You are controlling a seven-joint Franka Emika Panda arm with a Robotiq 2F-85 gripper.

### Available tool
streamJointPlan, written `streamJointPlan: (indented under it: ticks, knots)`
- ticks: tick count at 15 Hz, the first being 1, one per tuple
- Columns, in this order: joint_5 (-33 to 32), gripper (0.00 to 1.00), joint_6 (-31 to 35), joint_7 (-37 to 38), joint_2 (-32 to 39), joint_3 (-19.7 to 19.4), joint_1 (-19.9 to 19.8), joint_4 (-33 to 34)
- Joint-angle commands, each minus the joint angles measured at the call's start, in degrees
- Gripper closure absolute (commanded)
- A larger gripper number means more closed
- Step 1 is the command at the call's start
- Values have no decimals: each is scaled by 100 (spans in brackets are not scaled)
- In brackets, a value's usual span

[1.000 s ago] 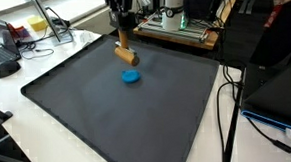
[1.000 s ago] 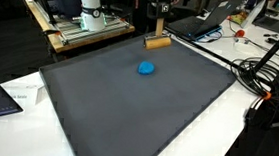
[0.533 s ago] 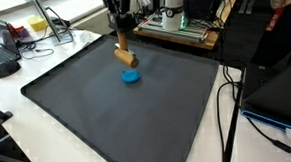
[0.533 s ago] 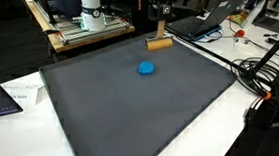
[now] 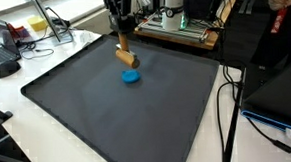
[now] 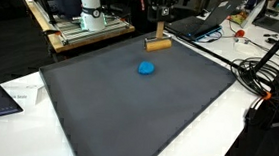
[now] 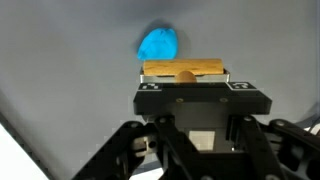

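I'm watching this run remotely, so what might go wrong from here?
The gripper is shut only on the thin handle of the wooden roller, so it may twist or slip. The blue disc lies close beside it on the dark mat; a careless sweep might knock it away.

Top edge, both exterior views: the arm (image 5: pixel 114 0) is cut off, so only its lowest part is seen. The fingers of the gripper (image 5: pixel 123 30) are too small to be told apart there, and in the wrist view they are covered by the gripper's own housing. The handle of the wooden roller (image 7: pixel 184 69) is mostly hidden under that housing. The blue disc (image 7: pixel 159 44), at 11 o'clock from the roller, is blurred, and its lower edge is masked by the roller. The near corner of the dark mat (image 5: pixel 77 115) is cut off at 6 o'clock in both exterior views.
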Motion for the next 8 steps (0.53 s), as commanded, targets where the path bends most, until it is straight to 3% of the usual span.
streamJointPlan:
  ticks: [1,8]
  knots:
    - [1,78,35,311,-91,-277,262,-63]
    - [45,78,425,1263,-227,-509,284,-453]
